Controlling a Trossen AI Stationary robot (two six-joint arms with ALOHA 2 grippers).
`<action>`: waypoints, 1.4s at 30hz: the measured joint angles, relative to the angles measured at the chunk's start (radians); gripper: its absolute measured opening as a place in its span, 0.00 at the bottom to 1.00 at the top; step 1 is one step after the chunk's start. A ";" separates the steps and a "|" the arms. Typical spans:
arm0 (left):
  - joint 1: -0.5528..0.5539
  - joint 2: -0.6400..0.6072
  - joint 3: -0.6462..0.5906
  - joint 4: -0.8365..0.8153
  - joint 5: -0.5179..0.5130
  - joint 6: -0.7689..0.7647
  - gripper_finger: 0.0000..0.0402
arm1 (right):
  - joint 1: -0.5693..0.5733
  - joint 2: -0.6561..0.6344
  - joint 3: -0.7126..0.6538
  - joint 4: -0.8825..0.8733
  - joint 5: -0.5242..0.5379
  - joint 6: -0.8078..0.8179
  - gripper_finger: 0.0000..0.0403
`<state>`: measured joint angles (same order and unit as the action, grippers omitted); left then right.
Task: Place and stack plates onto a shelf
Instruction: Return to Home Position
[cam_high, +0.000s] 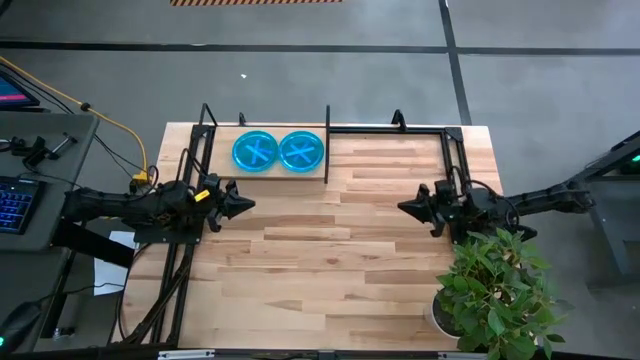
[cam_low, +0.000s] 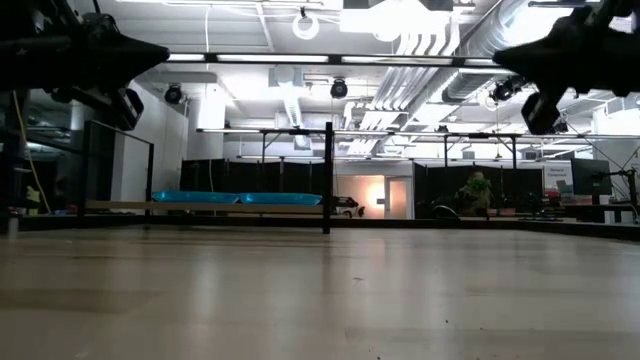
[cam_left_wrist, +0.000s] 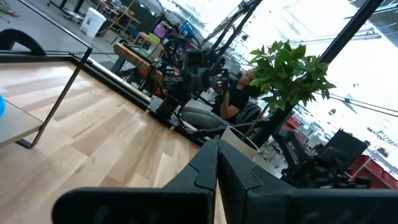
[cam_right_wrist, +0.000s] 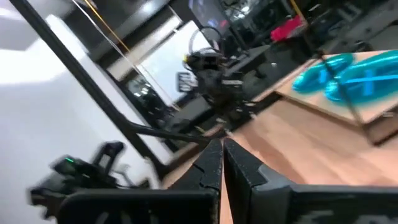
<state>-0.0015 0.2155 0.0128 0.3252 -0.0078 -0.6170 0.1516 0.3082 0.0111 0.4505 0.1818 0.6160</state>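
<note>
While left pincer (cam_high: 248, 205), right pincer (cam_high: 402, 207) hover closed, plates (cam_high: 257, 151) on shelf (cam_high: 220, 166)

The plates (cam_high: 255, 151) look like glossy see-through blue plastic, the shelf (cam_high: 220, 165) pale matt wood framed in black rod, probably metal, on a smooth wooden plank tabletop (cam_high: 340, 250).

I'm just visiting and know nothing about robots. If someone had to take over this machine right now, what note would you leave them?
Left gripper: shut, empty, above the table's left side, away from the shelf.
Right gripper: shut, empty, above the right side, near the potted plant.
Plates: two piles side by side on the shelf, left of its black divider. The count per pile cannot be told.
Done: no plate shows off the shelf.
Left: probably only parking both arms.
</note>
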 joint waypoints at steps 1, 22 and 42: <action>0.000 0.000 0.000 0.000 0.000 0.000 0.00 | -0.010 -0.023 0.001 -0.039 -0.003 -0.017 0.00; 0.000 0.000 0.000 0.000 0.000 0.000 0.00 | -0.054 -0.143 -0.001 -0.324 0.026 -0.224 0.00; 0.000 0.000 0.001 0.000 -0.001 0.000 0.00 | -0.054 -0.143 -0.002 -0.351 0.025 -0.224 0.00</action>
<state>-0.0013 0.2154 0.0135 0.3252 -0.0086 -0.6170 0.0978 0.1654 0.0090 0.0995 0.2070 0.3920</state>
